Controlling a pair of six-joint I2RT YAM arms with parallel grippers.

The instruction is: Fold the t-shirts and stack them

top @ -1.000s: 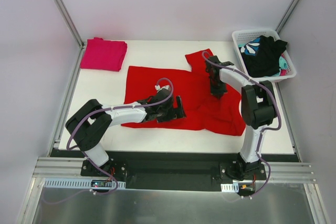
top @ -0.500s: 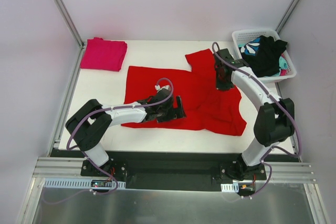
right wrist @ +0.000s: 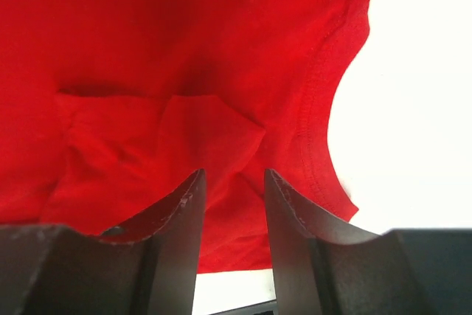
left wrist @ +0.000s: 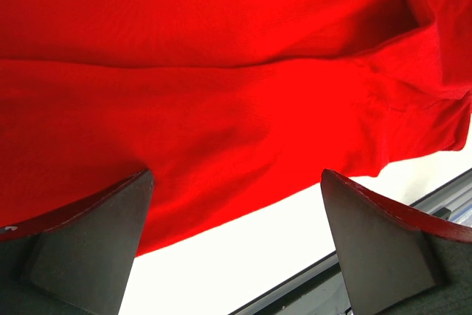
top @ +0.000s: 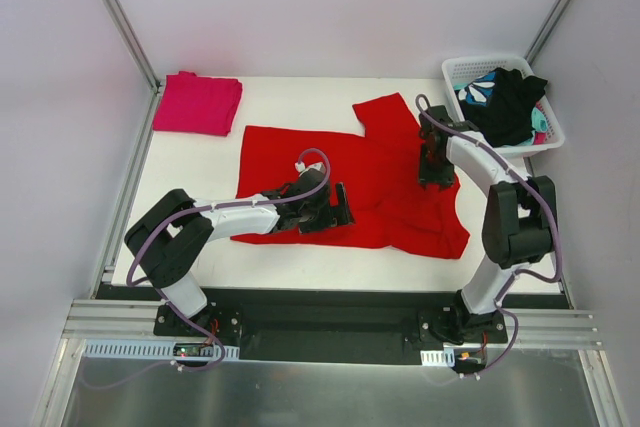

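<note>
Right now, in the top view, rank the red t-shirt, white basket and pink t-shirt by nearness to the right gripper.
From the right gripper:
1. red t-shirt, directly beneath it.
2. white basket, far right corner.
3. pink t-shirt, folded, far left corner.

Bright, even, diffuse light fills all 3 views, leaving only faint, soft shadows on the white table [top: 300, 107]. In both wrist views that table is blown out, the red t-shirt [left wrist: 221, 71] is so saturated that folds barely show, and the near fingers [right wrist: 177, 241] look dark and slightly soft.
</note>
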